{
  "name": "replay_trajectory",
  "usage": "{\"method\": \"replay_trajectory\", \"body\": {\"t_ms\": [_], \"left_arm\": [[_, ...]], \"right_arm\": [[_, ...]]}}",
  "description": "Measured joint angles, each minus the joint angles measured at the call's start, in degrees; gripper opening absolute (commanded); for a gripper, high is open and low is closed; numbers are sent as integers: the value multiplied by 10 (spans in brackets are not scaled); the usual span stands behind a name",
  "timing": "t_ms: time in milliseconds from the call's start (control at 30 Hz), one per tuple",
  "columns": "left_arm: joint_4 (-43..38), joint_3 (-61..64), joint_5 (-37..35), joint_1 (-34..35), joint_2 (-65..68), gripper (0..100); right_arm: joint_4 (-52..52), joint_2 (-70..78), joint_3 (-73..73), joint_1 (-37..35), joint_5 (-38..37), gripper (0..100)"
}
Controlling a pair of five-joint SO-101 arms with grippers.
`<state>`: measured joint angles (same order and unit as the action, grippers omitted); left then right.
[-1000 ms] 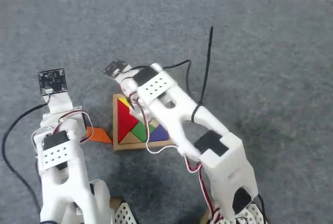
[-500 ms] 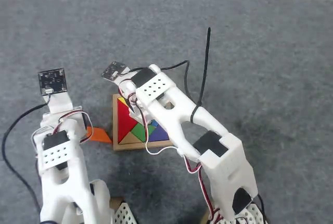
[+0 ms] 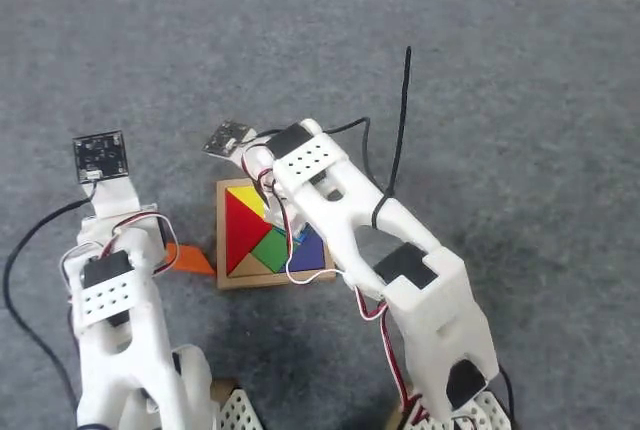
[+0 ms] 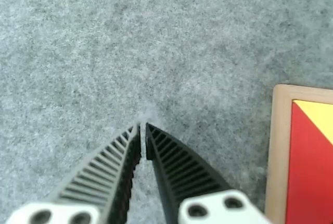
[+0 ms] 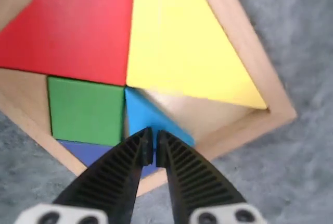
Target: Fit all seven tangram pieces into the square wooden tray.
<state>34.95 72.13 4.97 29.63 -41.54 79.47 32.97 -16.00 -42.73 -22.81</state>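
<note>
Step in hand: judged to be seating a piece. The right tool [image 5: 151,133] has its fingers together, nothing clamped between them, with the tips over the light blue small triangle [image 5: 148,112] inside the square wooden tray [image 3: 272,279].
Tray location: on the grey carpeted worktop [image 3: 500,100], between the two arms, nearer the right arm.
Left tool [image 4: 141,127]: fingers together, holding nothing, over bare carpet left of the tray.
Next move calls for: a sideways nudge to settle the blue triangle flush. Bare wood shows just beside it and also beside the green square [image 5: 86,109]. After that, the outside piece needs fetching.
Count, trays: one.
Count, arms: two.
Count, pieces in tray: five seen, namely the large red triangle [image 5: 78,26], large yellow triangle [image 5: 182,41], green square, light blue triangle and dark blue piece [image 5: 88,151].
Count, pieces outside: one, the orange piece [image 3: 190,259], lying just left of the tray.
Seventh piece: cannot be identified.
</note>
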Motion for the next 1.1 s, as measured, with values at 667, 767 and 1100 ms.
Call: {"method": "replay_trajectory", "body": {"t_ms": [667,767,1100], "left_arm": [[0,0,0,0,0,16],[0,0,0,0,0,16],[0,0,0,0,0,16]], "right_arm": [[13,11,-8,-4,-103,190],[13,22,-18,-2,-125,191],[9,42,-32,-2,-197,191]]}}
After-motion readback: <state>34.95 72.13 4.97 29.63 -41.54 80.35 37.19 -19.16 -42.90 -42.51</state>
